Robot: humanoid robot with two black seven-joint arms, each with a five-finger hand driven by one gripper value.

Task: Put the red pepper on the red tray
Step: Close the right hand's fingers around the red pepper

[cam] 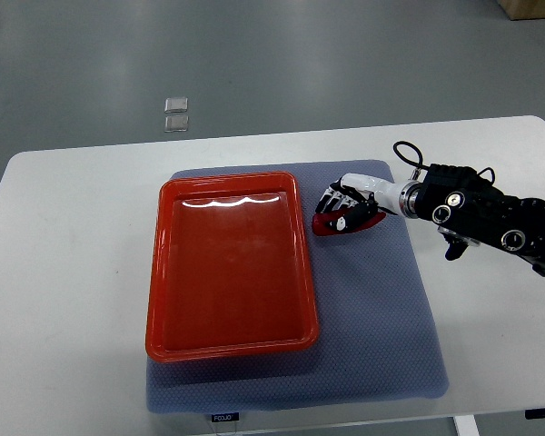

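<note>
A red pepper [356, 224] lies on the grey-blue mat [372, 309], just right of the red tray [229, 263]. My right hand [340, 205] rests on top of the pepper's left part, fingers curled over it; the pepper still touches the mat. The right arm [490, 213] reaches in from the picture's right edge. The tray holds nothing and sits on the mat's left half. The left arm does not show.
The mat lies on a white table [64, 272] whose front edge runs along the bottom of the picture. Two small clear squares [175, 114] lie on the grey floor beyond the table's far edge.
</note>
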